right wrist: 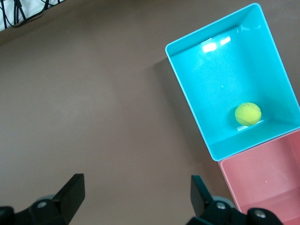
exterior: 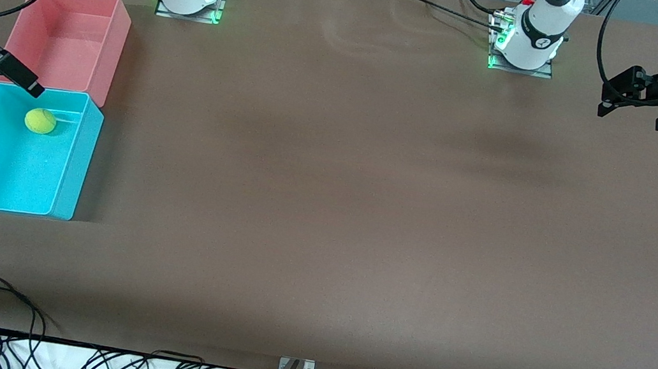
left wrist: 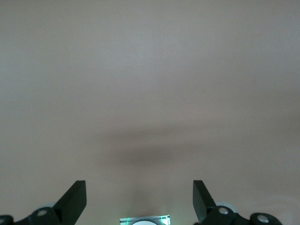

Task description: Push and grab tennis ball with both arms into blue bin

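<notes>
Ball delivered: the tennis ball [exterior: 40, 121] lies inside the blue bin [exterior: 78, 165], and both arms stand clear.

The ball rests on the bin's speckled floor, close to the wall that adjoins the pink bin [exterior: 118, 45], which sits farther from the front camera. The right tool [right wrist: 136, 196] hangs with its jaws wide and empty over the bare surface [exterior: 340, 199] at the right arm's end, just beside the bins. The left tool [left wrist: 139, 199], also wide and empty, waits above the surface at the left arm's end. By this judgement the drop is done; what remains is probably only pulling back, with no further grasp needed.
</notes>
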`<state>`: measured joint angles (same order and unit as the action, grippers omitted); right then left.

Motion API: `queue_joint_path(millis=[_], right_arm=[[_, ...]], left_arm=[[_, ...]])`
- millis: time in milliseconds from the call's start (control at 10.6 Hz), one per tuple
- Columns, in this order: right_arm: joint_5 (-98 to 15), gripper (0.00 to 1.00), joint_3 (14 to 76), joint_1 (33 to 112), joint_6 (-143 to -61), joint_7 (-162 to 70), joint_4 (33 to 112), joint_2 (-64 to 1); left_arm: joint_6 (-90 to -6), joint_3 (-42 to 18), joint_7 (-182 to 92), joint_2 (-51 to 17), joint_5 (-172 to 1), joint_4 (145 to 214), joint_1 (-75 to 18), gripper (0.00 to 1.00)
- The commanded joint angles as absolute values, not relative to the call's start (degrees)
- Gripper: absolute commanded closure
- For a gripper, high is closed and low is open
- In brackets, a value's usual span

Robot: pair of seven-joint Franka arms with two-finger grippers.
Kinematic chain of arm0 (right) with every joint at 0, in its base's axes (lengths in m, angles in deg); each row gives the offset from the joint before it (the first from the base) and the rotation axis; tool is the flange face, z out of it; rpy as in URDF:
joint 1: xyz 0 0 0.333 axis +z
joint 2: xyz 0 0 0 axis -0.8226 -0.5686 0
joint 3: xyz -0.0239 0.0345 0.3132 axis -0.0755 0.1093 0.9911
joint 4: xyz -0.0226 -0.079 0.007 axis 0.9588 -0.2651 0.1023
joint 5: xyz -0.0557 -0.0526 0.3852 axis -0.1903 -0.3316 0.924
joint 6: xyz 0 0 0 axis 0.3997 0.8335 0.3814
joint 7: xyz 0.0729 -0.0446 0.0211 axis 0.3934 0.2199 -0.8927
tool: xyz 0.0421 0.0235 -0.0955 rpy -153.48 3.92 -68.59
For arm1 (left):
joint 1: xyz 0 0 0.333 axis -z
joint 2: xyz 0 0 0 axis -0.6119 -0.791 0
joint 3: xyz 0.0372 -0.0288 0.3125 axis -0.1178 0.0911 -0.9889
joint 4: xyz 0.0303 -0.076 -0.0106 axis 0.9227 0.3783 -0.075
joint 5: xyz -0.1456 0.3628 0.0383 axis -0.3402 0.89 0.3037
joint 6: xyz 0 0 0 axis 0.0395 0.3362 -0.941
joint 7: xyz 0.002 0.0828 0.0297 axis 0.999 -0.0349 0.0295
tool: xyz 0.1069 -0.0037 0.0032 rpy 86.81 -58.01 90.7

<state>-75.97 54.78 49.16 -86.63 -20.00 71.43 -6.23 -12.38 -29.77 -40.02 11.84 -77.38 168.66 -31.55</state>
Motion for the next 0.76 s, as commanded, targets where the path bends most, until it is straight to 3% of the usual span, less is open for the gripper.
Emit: queue_joint_path(millis=[0, 662], right_arm=[[-75.3, 0.04, 54.8, 48.9, -83.9, -35.4, 69.7, -5.6], [-75.5, 0.0, 54.6, 48.8, -83.7, -38.2, 69.3, -5.7]], left_arm=[[-11.2, -29.6, -40.5, 11.2, -76.7, 166.9, -31.3, 0.0], [-11.2, -29.6, -40.5, 11.2, -76.8, 166.9, -31.4, 0.0]])
